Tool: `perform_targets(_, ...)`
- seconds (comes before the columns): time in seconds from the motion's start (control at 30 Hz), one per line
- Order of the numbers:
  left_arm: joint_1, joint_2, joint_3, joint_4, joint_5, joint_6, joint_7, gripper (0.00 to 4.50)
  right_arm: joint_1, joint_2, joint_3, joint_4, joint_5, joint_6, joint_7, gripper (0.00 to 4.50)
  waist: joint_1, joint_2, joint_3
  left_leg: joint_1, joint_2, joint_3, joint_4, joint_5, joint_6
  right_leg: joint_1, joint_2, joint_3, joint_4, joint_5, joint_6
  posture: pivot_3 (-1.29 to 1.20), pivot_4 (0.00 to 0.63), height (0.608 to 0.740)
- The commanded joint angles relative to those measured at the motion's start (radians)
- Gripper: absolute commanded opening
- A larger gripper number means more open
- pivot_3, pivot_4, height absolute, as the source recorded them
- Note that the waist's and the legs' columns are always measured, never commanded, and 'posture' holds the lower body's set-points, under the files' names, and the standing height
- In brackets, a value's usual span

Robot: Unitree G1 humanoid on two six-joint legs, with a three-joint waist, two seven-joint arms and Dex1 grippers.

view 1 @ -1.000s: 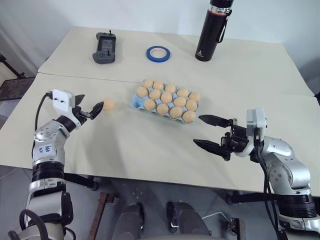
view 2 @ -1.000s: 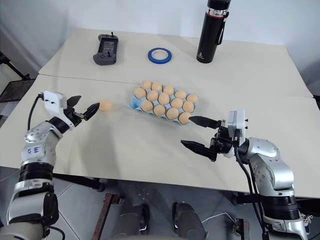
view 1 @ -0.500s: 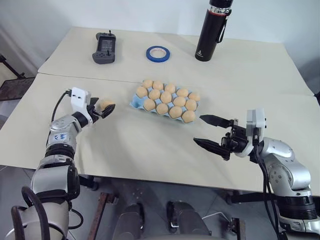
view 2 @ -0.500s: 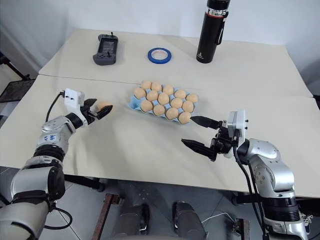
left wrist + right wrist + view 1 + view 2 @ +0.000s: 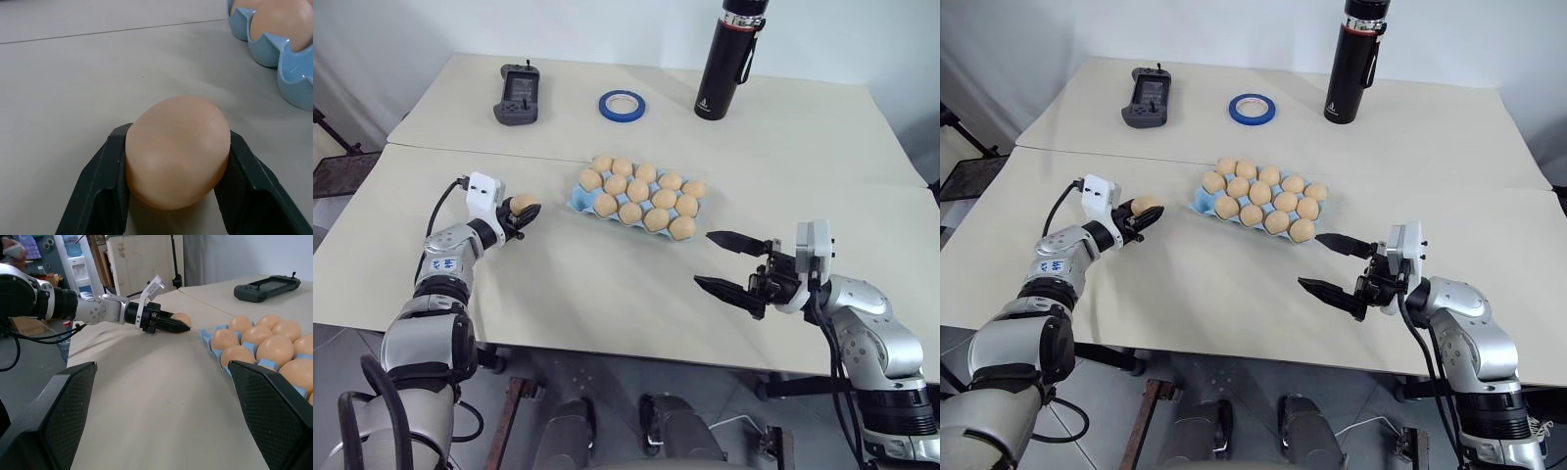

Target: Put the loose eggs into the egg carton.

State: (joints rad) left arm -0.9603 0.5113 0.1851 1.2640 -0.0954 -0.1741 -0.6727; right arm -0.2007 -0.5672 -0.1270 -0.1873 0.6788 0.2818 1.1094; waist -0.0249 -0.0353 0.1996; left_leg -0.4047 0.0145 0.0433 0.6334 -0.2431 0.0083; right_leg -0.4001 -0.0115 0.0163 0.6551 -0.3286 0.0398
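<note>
Left of the carton [image 5: 576, 201]: one loose egg [image 5: 523, 205].
Left gripper [image 5: 525, 212] clamps it; fourteen eggs [image 5: 639, 191] nearly fill the carton; right gripper [image 5: 717, 260] gapes empty.

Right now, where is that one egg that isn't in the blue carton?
The loose egg sits on the robot's left side of the table, pinched between the left gripper fingers, just left of the egg carton.

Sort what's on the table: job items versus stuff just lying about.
Job:
- loose egg, clamped in the left gripper
- egg carton, nearly full of eggs

Lying about:
- black handheld controller
- blue tape roll
- black flask
</note>
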Motion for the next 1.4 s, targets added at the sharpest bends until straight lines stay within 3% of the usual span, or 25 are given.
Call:
perform_targets(0.03, -0.049, 0.005, -0.011, -0.064, 0.000, -0.060, -0.077, 1.87, 0.010, -0.013, -0.037, 0.002, 0.002, -0.029, 0.015, 4.50, 0.000, 0.000, 0.000, 0.000, 0.000, 0.000, 0.000, 0.000, 0.000, 0.000, 0.000, 0.000, 0.000, 0.000, 0.000, 0.00, 0.150, 0.740)
perform_targets(0.23, -0.117, -0.078, -0.026, -0.149, -0.034, -0.015, -0.215, 1.87, 0.016, -0.004, -0.034, 0.028, -0.010, -0.058, 0.030, 4.50, 0.018, 0.000, 0.000, 0.000, 0.000, 0.000, 0.001, 0.000, 0.000, 0.000, 0.000, 0.000, 0.000, 0.000, 0.000, 0.00, 0.150, 0.740)
perform_targets(0.6, -0.196, -0.133, -0.064, -0.038, 0.031, 0.003, -0.123, 1.87, 0.076, 0.015, -0.043, 0.026, -0.030, -0.119, 0.016, 4.50, 0.021, 0.000, 0.000, 0.000, 0.000, 0.001, 0.003, 0.000, 0.000, 0.000, 0.002, 0.001, 0.003, 0.000, 0.000, 0.00, 0.150, 0.740)
perform_targets(0.87, -0.203, -0.137, -0.040, -0.031, 0.004, 0.006, -0.163, 4.40, 0.125, 0.012, -0.060, 0.035, -0.024, -0.156, 0.028, 4.50, 0.021, 0.000, 0.000, 0.000, 0.000, 0.001, 0.005, 0.000, 0.000, 0.000, 0.001, 0.001, 0.004, 0.000, 0.001, 0.00, 0.150, 0.740)
perform_targets(1.17, -0.206, -0.082, -0.003, -0.100, -0.034, -0.008, -0.256, 4.46, 0.096, 0.010, -0.070, 0.132, -0.033, -0.222, 0.096, 4.50, 0.017, 0.000, 0.000, 0.000, 0.000, 0.001, 0.006, 0.000, 0.000, 0.000, 0.001, 0.001, 0.004, 0.000, 0.001, 0.00, 0.150, 0.740)
perform_targets(1.4, -0.060, 0.015, 0.037, -0.390, -0.146, 0.154, -0.400, 4.46, 0.002, -0.016, -0.062, 0.217, -0.059, -0.260, 0.151, 4.50, 0.011, 0.000, 0.000, 0.000, 0.000, 0.002, 0.007, 0.001, -0.001, 0.000, 0.001, 0.001, 0.005, 0.000, 0.000, 0.00, 0.150, 0.740)
